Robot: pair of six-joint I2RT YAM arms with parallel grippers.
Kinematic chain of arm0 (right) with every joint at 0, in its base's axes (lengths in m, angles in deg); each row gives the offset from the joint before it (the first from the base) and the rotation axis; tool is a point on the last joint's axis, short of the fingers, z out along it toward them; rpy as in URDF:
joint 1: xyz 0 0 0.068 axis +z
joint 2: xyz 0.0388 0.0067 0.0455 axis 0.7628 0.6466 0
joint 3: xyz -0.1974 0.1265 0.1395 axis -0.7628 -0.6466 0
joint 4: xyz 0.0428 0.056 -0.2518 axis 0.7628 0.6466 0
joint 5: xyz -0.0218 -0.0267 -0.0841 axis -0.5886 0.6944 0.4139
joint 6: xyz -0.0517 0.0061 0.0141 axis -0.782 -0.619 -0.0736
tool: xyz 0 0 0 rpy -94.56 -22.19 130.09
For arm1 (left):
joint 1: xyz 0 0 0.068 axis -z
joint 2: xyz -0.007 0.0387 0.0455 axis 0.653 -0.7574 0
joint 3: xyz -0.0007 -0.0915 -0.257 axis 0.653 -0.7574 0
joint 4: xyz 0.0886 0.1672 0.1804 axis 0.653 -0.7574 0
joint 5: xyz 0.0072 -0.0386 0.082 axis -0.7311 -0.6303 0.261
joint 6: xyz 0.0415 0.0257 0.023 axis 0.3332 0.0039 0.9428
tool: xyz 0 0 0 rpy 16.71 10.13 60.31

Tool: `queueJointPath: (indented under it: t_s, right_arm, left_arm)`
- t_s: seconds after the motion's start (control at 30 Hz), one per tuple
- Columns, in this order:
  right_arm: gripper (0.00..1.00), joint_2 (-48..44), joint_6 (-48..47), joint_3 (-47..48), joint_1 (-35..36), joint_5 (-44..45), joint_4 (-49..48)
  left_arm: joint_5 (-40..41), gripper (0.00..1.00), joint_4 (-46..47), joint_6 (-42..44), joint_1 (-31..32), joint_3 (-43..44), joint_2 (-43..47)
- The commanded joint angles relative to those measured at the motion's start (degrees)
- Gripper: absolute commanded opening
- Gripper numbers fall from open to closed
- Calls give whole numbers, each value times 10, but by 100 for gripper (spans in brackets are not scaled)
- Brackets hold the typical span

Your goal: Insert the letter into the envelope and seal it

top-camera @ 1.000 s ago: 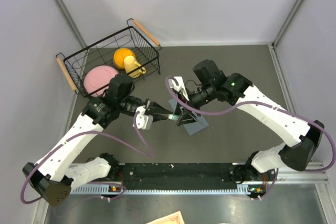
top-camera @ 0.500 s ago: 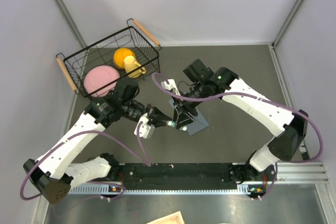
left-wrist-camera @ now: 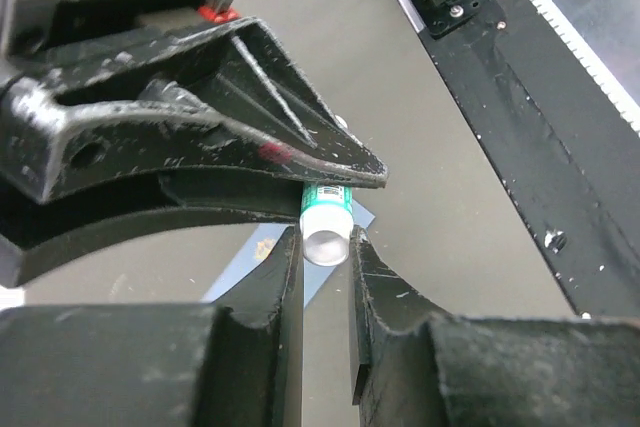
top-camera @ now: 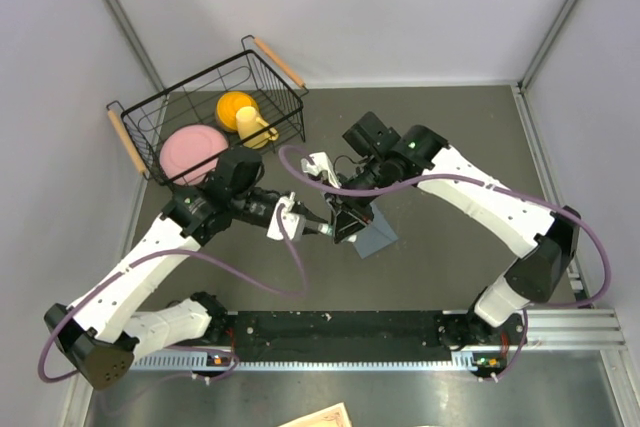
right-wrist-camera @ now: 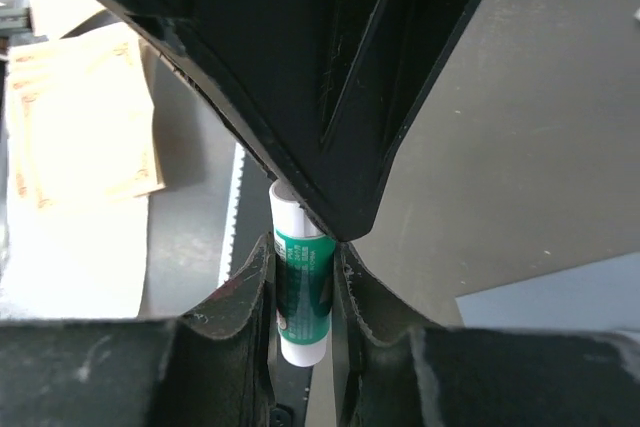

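Note:
A white-and-green glue stick [top-camera: 325, 231] hangs level above the table, held from both ends. My left gripper [top-camera: 308, 227] is shut on its white end [left-wrist-camera: 325, 244]. My right gripper [top-camera: 341, 226] is shut on its green body [right-wrist-camera: 303, 282], pads pressed against both sides. The two sets of fingertips almost touch each other. The blue-grey envelope [top-camera: 377, 238] lies flat on the table just under and right of the grippers; a corner with a gold spot [left-wrist-camera: 258, 250] shows in the left wrist view, and another corner of the envelope [right-wrist-camera: 570, 292] in the right wrist view. The letter is hidden.
A black wire basket [top-camera: 190, 84] at the back left holds a pink plate [top-camera: 188, 152] and a yellow cup [top-camera: 240, 112]. A cream printed sheet [top-camera: 322, 417] lies off the table beyond the near rail [top-camera: 330, 332]; the right wrist view also shows the sheet [right-wrist-camera: 85, 117].
My right gripper has closed on the glue stick's green body. The left gripper kept its hold and turned a little.

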Motion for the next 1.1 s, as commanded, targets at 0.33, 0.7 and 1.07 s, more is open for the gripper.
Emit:
queueJointPath:
  t_s: [0.33,0.7,1.07]
  right_arm:
    - [0,-103,-9,-50,6,227,-216]
    - [0,-103,97,-57,-73,159,-219]
    - [0,-146,235,-119,-165,134,-323]
  left_arm:
    - [68,0,446,-766,-29,-104,41]
    - [-1,61,450,-894,-185,-125,70]
    - [183,62,25,-323,-322,-45,-47]
